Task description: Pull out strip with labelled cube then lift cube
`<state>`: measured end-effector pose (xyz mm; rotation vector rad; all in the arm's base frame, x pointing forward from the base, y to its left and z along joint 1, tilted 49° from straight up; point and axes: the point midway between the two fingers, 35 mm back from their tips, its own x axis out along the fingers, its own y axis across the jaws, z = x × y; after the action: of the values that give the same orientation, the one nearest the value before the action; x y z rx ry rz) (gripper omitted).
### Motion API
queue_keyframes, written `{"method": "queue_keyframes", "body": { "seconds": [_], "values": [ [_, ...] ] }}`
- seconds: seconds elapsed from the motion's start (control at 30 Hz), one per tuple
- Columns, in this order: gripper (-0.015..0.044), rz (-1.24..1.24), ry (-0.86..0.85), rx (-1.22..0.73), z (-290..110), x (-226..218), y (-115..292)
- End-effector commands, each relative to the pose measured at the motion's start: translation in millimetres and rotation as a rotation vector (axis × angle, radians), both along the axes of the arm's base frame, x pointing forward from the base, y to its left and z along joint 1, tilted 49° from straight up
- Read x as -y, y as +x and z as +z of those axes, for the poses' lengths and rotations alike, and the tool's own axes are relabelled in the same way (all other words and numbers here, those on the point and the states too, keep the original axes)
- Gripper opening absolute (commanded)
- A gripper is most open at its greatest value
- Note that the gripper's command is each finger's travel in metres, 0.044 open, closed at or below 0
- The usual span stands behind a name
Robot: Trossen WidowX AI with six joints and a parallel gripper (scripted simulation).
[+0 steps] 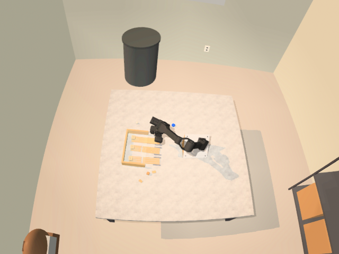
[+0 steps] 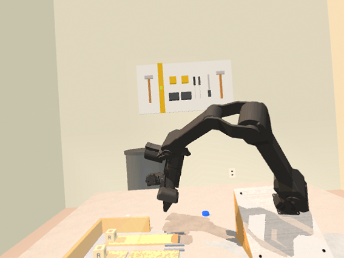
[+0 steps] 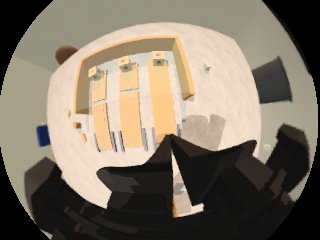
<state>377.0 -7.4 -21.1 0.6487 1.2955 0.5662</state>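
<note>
A wooden tray (image 1: 124, 147) (image 2: 82, 242) (image 3: 136, 43), open on the side towards the arm, holds three pale strips. The far strip (image 1: 146, 140) (image 2: 142, 238) (image 3: 163, 96) is in one piece and carries a cube marked R (image 1: 133, 137) (image 2: 110, 234) (image 3: 159, 62) at its inner end. The middle strip (image 1: 149, 150) (image 2: 152, 255) (image 3: 130, 114) is split and carries another cube marked R (image 2: 99, 251). My gripper (image 1: 158, 139) (image 2: 167, 207) (image 3: 168, 138) is shut and empty. It points down, a little above the table by the far strip's outer end, clear of the strip.
Grey rails stand on both sides of the strips' outer ends. Small loose cubes (image 1: 148, 173) lie in front of the tray. A blue dot (image 1: 173, 125) (image 2: 205, 213) marks the table. The arm's base stands on a sloped white plate (image 1: 204, 154) (image 2: 280, 242). A dark bin (image 1: 141, 55) stands behind the table.
</note>
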Motion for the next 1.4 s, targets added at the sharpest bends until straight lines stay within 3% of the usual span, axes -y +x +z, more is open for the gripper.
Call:
{"method": "queue_keyframes", "body": {
  "seconds": [0.0, 0.13, 1.37],
  "values": [
    [0.0000, 0.105, 0.012, -0.103, -14.4, -6.4, -0.4],
    [0.0000, 0.176, 0.033, -0.179, -22.6, -11.2, -2.7],
    [0.0000, 0.175, 0.035, -0.179, -57.8, -53.6, -4.8]
  ]
}}
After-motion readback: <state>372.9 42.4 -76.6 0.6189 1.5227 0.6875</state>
